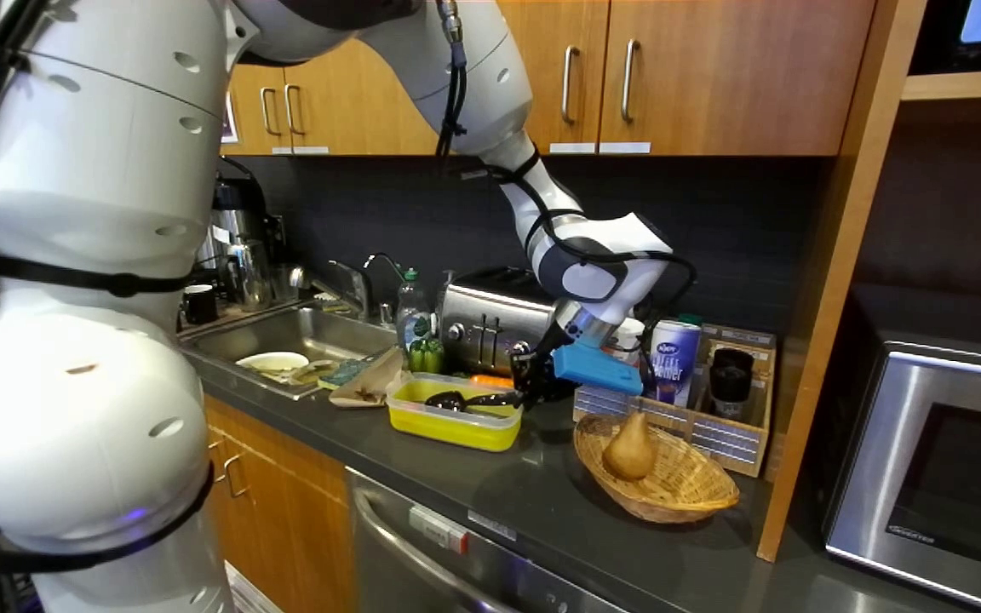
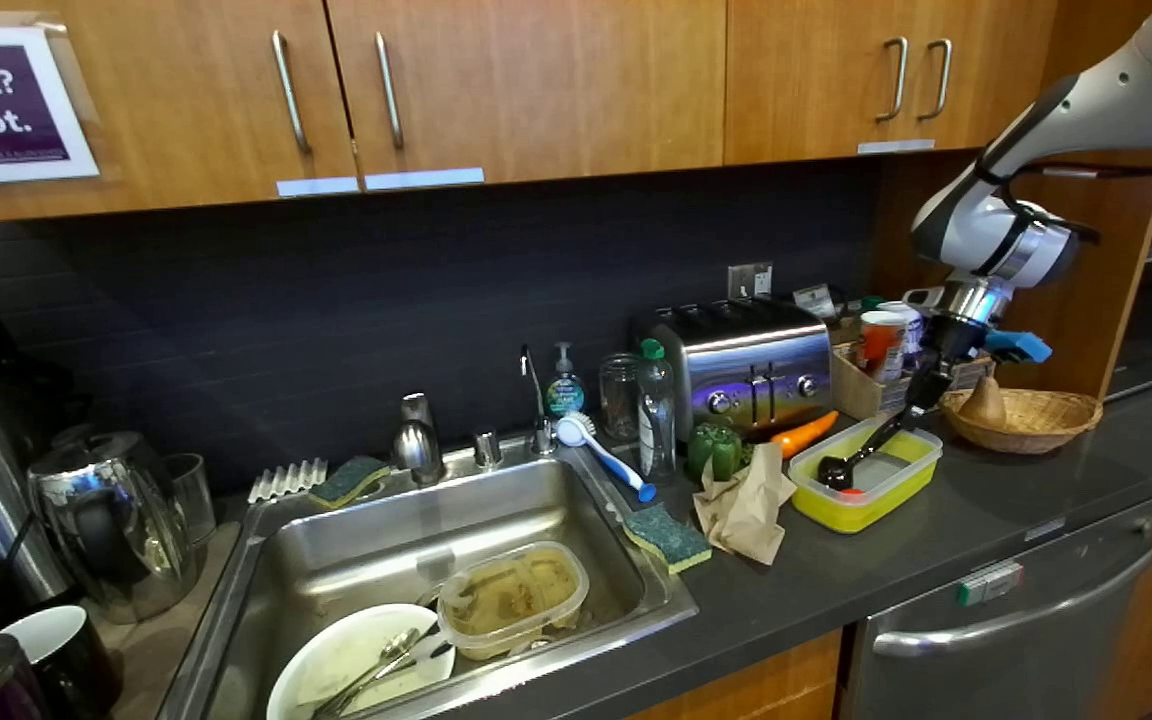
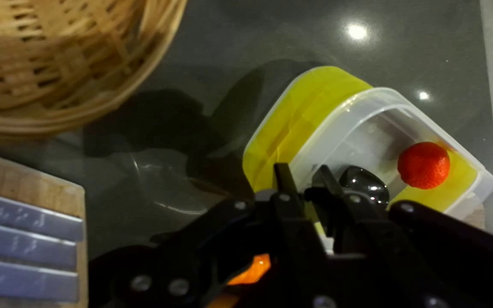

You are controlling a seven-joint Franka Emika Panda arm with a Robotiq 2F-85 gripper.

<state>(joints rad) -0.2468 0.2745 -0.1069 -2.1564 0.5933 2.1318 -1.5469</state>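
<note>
My gripper shows in both exterior views [image 1: 526, 395] [image 2: 916, 405], pointing down over the right end of a yellow plastic box [image 1: 448, 427] [image 2: 861, 517]. In the wrist view, its fingers [image 3: 304, 171] are close together with a small gap. They appear shut on the handle end of a black ladle [image 1: 448, 400] [image 2: 836, 472]; the fingers partly hide the grip. The ladle slants down, its dark bowl [image 3: 364, 184] inside the box. A round red-orange fruit [image 3: 424, 165] lies in the box. A brown pear [image 1: 629, 447] sits in a wicker basket [image 1: 703, 498] beside it.
A steel toaster [image 1: 499, 319] and an orange vegetable [image 2: 806, 435] stand behind the box. A wooden crate [image 1: 737, 447] with canisters is behind the basket. A brown paper bag [image 2: 746, 505], green pepper [image 2: 714, 450] and sink [image 2: 576, 490] lie on the box's other side.
</note>
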